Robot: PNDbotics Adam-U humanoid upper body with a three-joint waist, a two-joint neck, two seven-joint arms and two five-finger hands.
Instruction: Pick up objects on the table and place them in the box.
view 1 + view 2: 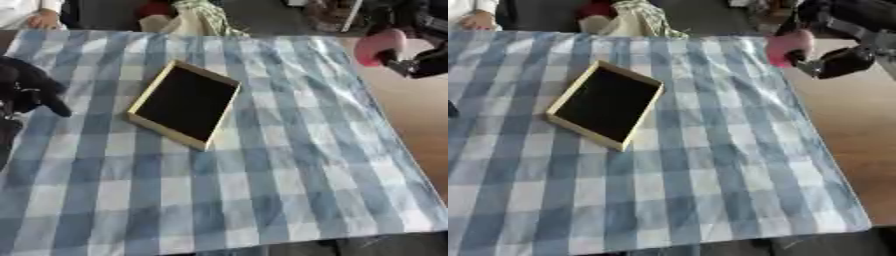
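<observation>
**Pink object in the right hand, box waiting mid-cloth**

Your right hand is hanging in the air at the upper right, past the far right edge of the checked cloth and over bare brown table. Its dark fingers are curling round a pink object, so you are carrying it, not reaching for it. The object is showing as a rounded, smooth pink lump; what it is cannot be made out. Judging by its shape, it is probably light and perhaps soft, and a rounded skin may slip if you are pinching only its end. You would be safer wrapping round the widest part and keeping it level on the way over.

The box is lying well apart from that hand, down and to its left, near the middle of the cloth. It is a shallow tray with a pale wooden rim and a dark floor, turned askew to the checks. Nothing is showing inside it. The walls are low, so a rounded thing dropped from height may roll out; lowering it onto the dark floor looks wiser.

Your left hand is sitting at the left edge, black; whether its fingers are curled cannot be told.
</observation>
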